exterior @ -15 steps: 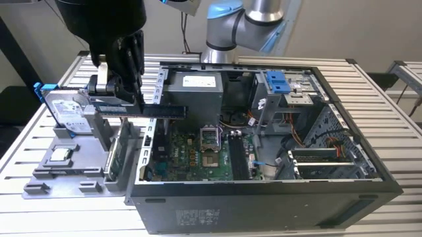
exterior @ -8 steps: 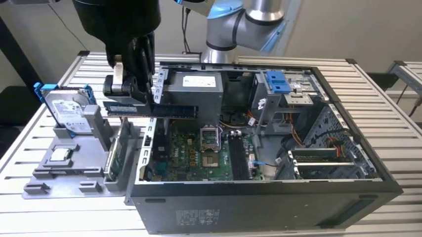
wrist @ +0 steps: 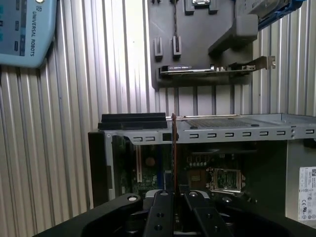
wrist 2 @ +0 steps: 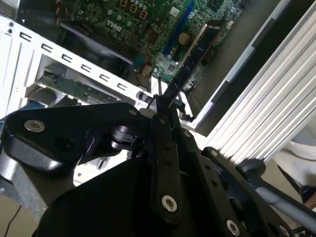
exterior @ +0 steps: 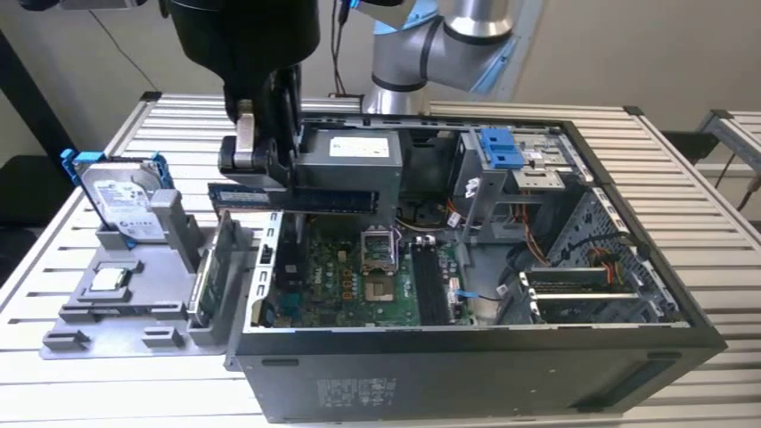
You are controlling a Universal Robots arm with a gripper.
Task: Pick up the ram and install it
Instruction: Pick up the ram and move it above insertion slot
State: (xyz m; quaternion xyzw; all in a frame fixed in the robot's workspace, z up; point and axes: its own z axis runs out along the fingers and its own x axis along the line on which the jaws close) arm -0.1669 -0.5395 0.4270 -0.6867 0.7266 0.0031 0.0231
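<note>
The ram (exterior: 298,198) is a long dark blue-green stick, held level above the open computer case's (exterior: 476,357) wall on the exterior view's left. My gripper (exterior: 264,160) is shut on it from above, near its middle. In the second wrist view the ram (wrist 2: 190,61) juts out from between the fingers (wrist 2: 165,128) over the green motherboard (wrist 2: 148,29). In the first wrist view the ram (wrist: 174,148) appears edge-on as a thin line, rising from my gripper (wrist: 174,193) across the case's edge. The dark memory slots (exterior: 429,276) lie on the motherboard (exterior: 345,281) inside the case.
A grey fixture plate (exterior: 113,308) at the exterior view's left carries a silver hard drive in a blue frame (exterior: 119,201), a small chip (exterior: 107,281) and an upright green card with a metal edge (wrist: 212,69). A pendant (wrist: 24,29) lies on the slatted table (exterior: 666,160).
</note>
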